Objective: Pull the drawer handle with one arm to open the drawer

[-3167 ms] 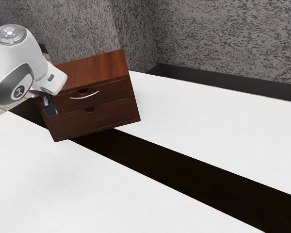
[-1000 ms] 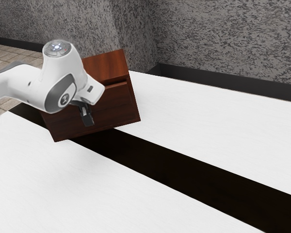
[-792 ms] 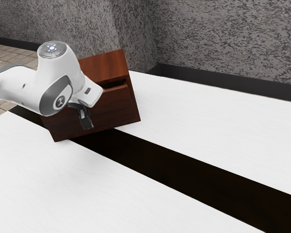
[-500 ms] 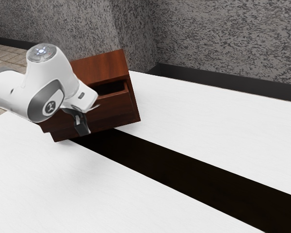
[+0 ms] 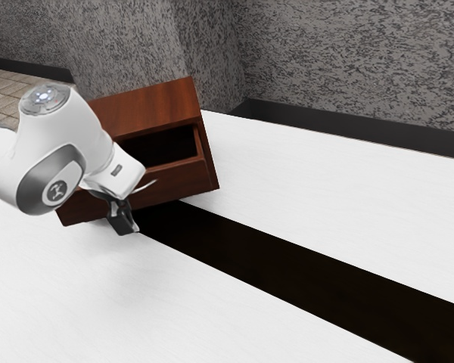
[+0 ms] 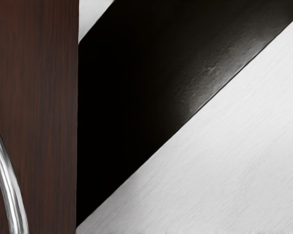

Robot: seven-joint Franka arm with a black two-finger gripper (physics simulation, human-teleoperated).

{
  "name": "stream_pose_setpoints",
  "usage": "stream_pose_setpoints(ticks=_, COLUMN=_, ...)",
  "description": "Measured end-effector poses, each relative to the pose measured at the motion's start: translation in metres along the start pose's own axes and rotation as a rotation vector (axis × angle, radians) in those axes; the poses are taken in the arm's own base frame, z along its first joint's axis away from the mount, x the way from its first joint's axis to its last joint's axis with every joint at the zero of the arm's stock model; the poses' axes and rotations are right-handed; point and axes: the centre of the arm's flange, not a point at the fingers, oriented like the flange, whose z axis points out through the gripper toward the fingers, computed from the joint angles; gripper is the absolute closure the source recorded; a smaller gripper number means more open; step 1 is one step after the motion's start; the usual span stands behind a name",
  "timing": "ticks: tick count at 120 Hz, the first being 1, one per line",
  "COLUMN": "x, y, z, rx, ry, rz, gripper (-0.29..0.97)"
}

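Now the white desk (image 5: 325, 197), crossed by its black strip (image 5: 287, 272), carries the one thing that matters: the dark wooden cabinet (image 5: 147, 106) in the upper left of the exterior view, standing against the speckled wall. The white arm (image 5: 53, 162) comes in from the left edge and covers the cabinet's lower left part.

What has changed is plain. A few seconds ago the cabinet front was flush, with both drawers shut. Over the last second a dark gap showed at the top drawer (image 5: 166, 151) and widened picture by picture, while the arm drew back toward the lower left of the frame. The drawer's hollow inside is now open to view from above.

In the wrist view the wood-grain drawer front (image 6: 34, 97) stands close, and the curved metal handle (image 6: 10, 195) lies right by the hand. The black pincer (image 5: 122, 224) hangs in front of the drawer's lower edge, near its middle, in the exterior view. I cannot tell whether it is closed on the handle, though the drawer having followed the hand suggests it is caught on it.

I judge the task largely done: the drawer is well out, and any further pull would only widen the opening.
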Motion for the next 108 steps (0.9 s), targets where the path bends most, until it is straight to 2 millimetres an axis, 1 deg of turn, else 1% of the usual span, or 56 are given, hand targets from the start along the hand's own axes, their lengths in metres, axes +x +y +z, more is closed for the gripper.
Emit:
stream_pose_setpoints(ticks=36, x=-0.002, y=0.020, z=-0.005, rx=-0.016, ry=0.021, rz=0.019, gripper=0.00)
stream_pose_setpoints(ticks=44, x=-0.003, y=0.020, z=-0.007, rx=-0.016, ry=0.023, rz=0.018, gripper=0.00)
stream_pose_setpoints(ticks=66, x=-0.010, y=0.015, z=-0.024, rx=0.001, ry=0.044, rz=0.002, gripper=0.00)
stream_pose_setpoints(ticks=82, x=-0.013, y=0.016, z=-0.052, rx=0.022, ry=0.083, rz=0.002, gripper=0.00)
stream_pose_setpoints(ticks=88, x=-0.015, y=0.012, z=-0.066, rx=0.030, ry=0.093, rz=-0.006, gripper=0.00)
stream_pose_setpoints(ticks=108, x=-0.012, y=-0.028, z=-0.129, rx=0.032, ry=0.097, rz=-0.086, gripper=0.00)
